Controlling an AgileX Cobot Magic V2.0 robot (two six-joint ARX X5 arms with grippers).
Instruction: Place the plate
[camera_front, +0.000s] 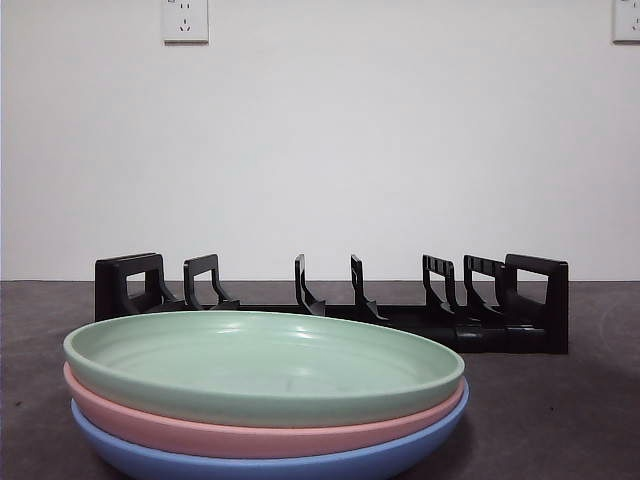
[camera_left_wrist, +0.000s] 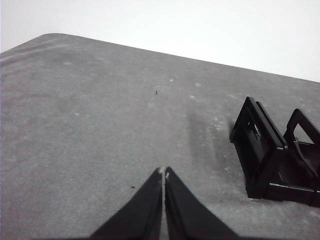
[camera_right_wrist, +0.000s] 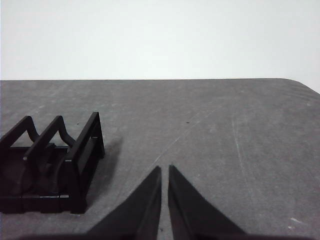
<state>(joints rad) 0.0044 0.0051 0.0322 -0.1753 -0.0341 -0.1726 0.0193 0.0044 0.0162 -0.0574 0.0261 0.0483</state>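
Three plates are stacked near the front of the table: a green plate (camera_front: 265, 365) on top, a pink plate (camera_front: 250, 432) under it, a blue plate (camera_front: 270, 462) at the bottom. Behind them stands a black plate rack (camera_front: 340, 300) with empty upright dividers. The rack's one end shows in the left wrist view (camera_left_wrist: 272, 155) and its other end in the right wrist view (camera_right_wrist: 50, 165). My left gripper (camera_left_wrist: 164, 172) is shut and empty above bare table beside the rack. My right gripper (camera_right_wrist: 164, 170) is shut and empty beside the rack's other end. Neither arm shows in the front view.
The grey table (camera_front: 580, 420) runs back to a white wall with two power sockets (camera_front: 185, 20). The table's rounded corners show in the left wrist view (camera_left_wrist: 50, 37) and the right wrist view (camera_right_wrist: 295, 85).
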